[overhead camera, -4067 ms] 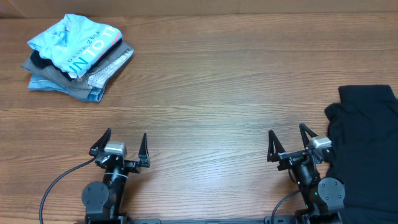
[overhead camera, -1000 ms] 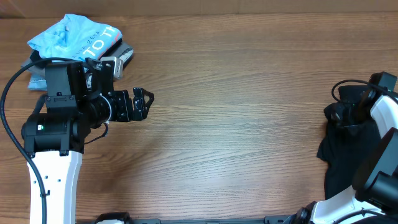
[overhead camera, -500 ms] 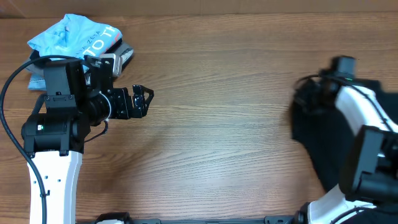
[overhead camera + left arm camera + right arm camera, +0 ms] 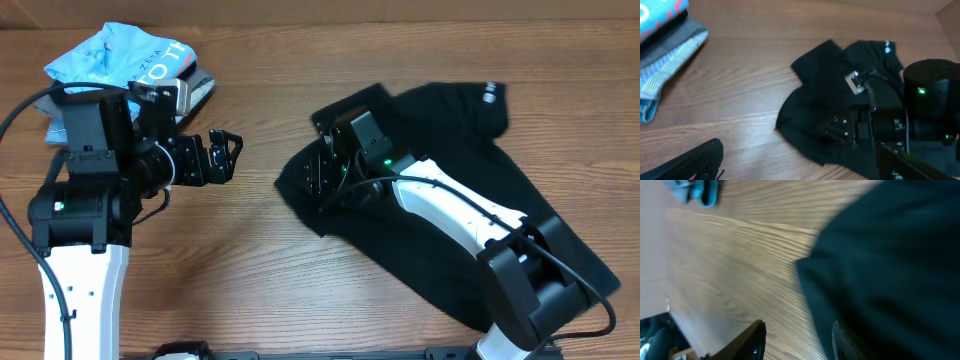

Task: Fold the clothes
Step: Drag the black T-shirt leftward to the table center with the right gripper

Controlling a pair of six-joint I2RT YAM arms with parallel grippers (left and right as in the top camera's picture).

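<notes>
Wooden table top [image 4: 420, 60] fills the overhead frame, with plain grain throughout. A black T-shirt [image 4: 450, 130] is recorded lying crumpled and unfolded on it, spread from the centre of the frame down to the lower right edge; small white print [image 4: 489, 93] is noted on the part at its upper right. The right gripper [image 4: 322, 175] is found over the shirt's left margin, at the centre of the frame, its arm lying across the fabric. In the right wrist view its two fingers are seen parted, bare wood showing between them and the shirt's edge [image 4: 890, 255] running just beside the right-hand finger; no fabric is seen pinched, so the claw is reported part open and holding nothing. The left gripper [image 4: 225, 155] is observed at centre left, well apart from the shirt, pointing toward it. In the left wrist view its fingers are spread wide at the bottom corners, empty, with the shirt [image 4: 815, 75] beyond. A pile of folded garments [image 4: 150, 125] is noted at upper left, topped by a light-blue shirt [image 4: 120, 50] with white lettering.
</notes>
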